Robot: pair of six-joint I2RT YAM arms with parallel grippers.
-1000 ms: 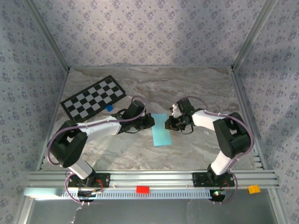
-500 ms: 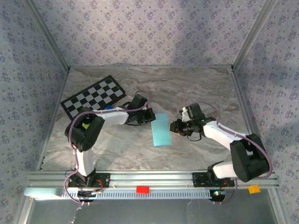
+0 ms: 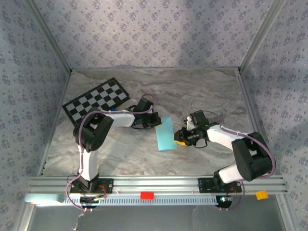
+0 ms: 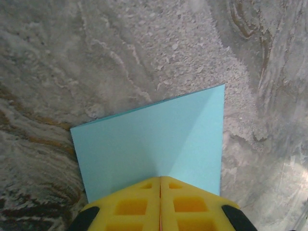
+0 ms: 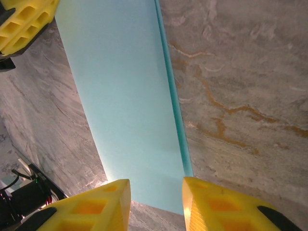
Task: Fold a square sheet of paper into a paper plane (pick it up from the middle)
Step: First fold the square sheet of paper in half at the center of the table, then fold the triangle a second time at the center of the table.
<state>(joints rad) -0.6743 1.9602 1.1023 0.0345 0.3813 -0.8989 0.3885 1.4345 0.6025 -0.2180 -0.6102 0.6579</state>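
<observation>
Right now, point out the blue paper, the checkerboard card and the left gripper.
blue paper [image 3: 165, 134], top view, its middle
checkerboard card [image 3: 96, 100], top view, its centre
left gripper [image 4: 160, 179], left wrist view, shut fingertips

Matt blue paper — marble-look table

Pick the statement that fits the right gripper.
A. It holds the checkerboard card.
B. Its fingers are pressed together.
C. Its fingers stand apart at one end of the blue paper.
C: in the right wrist view the right gripper has a gap between its yellow fingers, and the end of the blue paper shows through it.
</observation>
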